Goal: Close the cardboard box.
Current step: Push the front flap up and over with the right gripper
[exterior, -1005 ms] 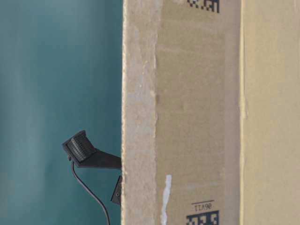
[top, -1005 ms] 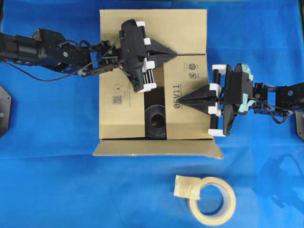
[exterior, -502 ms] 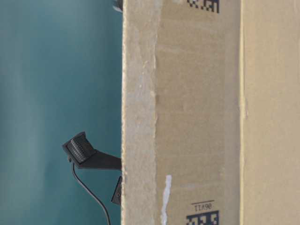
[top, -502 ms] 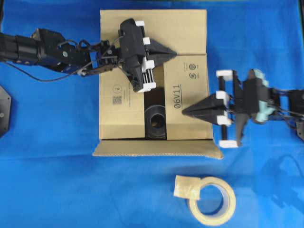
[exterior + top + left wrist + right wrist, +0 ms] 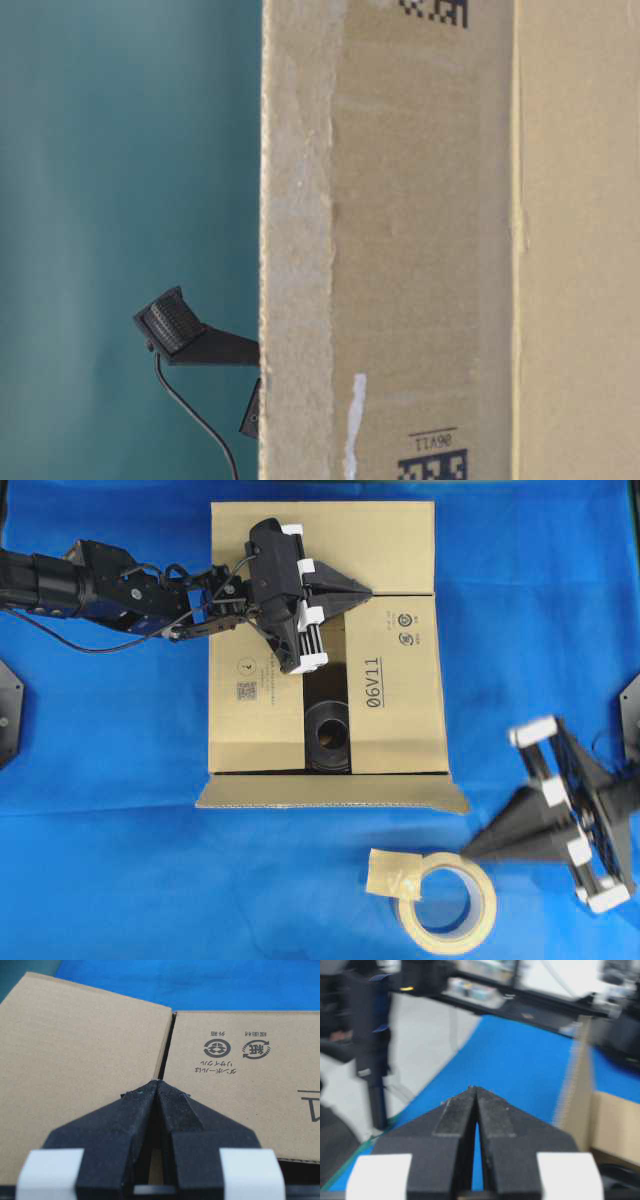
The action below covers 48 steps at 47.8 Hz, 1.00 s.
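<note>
We see the left gripper (image 5: 362,593) pinched to a point, its fingertips (image 5: 156,1086) together and resting on the cardboard box (image 5: 400,720) at the seam where the far flap meets the flap printed "06V11". The right gripper (image 5: 475,852) is likewise closed with nothing between its fingertips; it hangs over the blue cloth (image 5: 100,860) off the box's near right corner, just beside the tape roll (image 5: 447,903), and it is blurred overhead, so its exact pose is hard to read. The box sits at the middle of the cloth. Two flaps lie folded over the top, leaving a dark gap between the two side flaps where a black round object (image 5: 326,735) shows inside. The near flap (image 5: 330,792) hangs outward, unfolded. The table-level view is filled by a cardboard wall.
</note>
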Each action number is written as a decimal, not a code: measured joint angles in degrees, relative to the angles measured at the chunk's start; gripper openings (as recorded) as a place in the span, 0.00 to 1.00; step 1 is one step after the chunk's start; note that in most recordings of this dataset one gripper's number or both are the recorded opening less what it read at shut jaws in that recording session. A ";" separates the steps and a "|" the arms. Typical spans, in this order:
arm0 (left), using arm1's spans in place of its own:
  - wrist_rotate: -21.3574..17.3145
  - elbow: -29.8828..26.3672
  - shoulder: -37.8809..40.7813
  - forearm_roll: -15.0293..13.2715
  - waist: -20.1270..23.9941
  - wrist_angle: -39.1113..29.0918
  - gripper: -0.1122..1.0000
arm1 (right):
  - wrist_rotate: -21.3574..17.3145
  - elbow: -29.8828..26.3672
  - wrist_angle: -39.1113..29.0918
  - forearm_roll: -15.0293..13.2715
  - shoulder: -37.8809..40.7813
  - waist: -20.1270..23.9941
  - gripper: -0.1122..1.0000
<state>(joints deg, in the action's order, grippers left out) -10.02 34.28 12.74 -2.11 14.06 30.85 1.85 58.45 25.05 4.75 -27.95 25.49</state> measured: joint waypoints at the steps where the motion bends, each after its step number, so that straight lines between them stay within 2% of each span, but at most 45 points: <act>1: 0.09 0.00 0.00 0.00 0.00 0.00 0.10 | 0.00 0.00 0.00 -0.09 0.62 0.26 0.10; 16: 0.35 0.09 0.00 0.00 0.00 0.18 0.10 | 0.09 0.53 3.96 0.09 11.07 0.44 0.10; 32: 0.70 0.09 0.00 0.00 -0.09 0.18 0.10 | 0.09 2.55 7.65 1.49 12.92 -1.41 0.10; 48: 0.88 0.18 0.00 0.00 -0.18 0.18 0.10 | -0.09 4.04 7.82 1.58 10.99 -9.05 0.10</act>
<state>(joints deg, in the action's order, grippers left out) -9.14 34.45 12.74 -2.11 13.89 31.03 1.76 62.49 32.87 6.33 -16.96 16.44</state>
